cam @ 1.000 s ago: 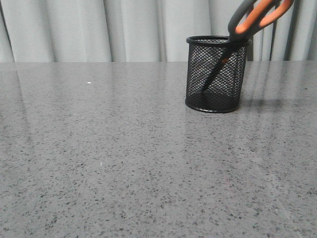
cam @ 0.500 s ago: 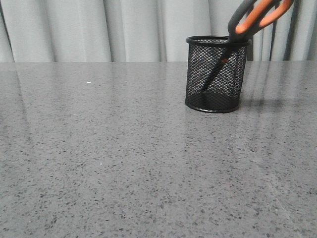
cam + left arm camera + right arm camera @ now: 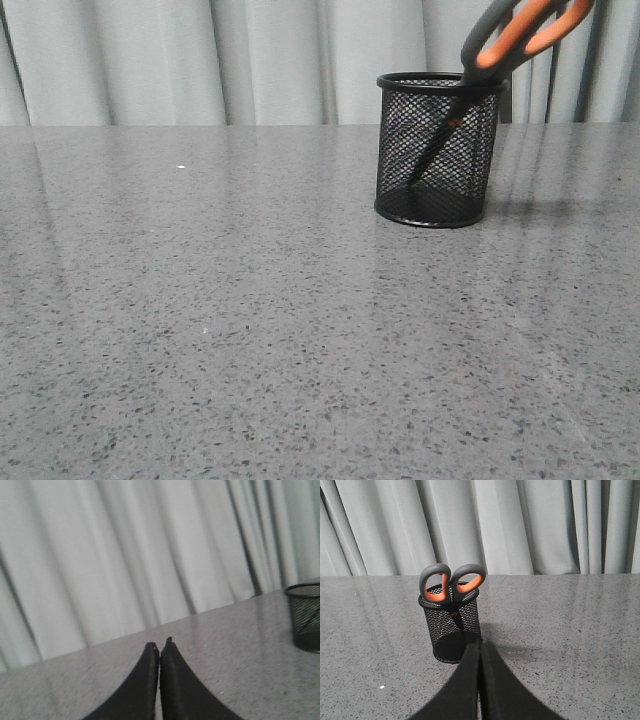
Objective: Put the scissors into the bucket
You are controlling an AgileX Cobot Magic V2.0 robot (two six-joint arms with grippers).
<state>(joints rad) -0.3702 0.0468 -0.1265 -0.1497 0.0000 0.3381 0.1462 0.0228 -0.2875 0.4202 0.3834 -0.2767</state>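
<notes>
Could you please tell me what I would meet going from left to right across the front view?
Bare grey table → bucket → scissors handles leaning out past its right rim.

Scissors [image 3: 515, 35] (orange-lined handles up) leaning inside upright black mesh bucket [image 3: 437, 150]

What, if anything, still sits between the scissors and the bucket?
Nothing visible. The scissors already stand in the bucket, blades down inside the mesh, handles leaning out over the rim. Both end effectors are shut and apart from it, the right end effector nearest.
</notes>
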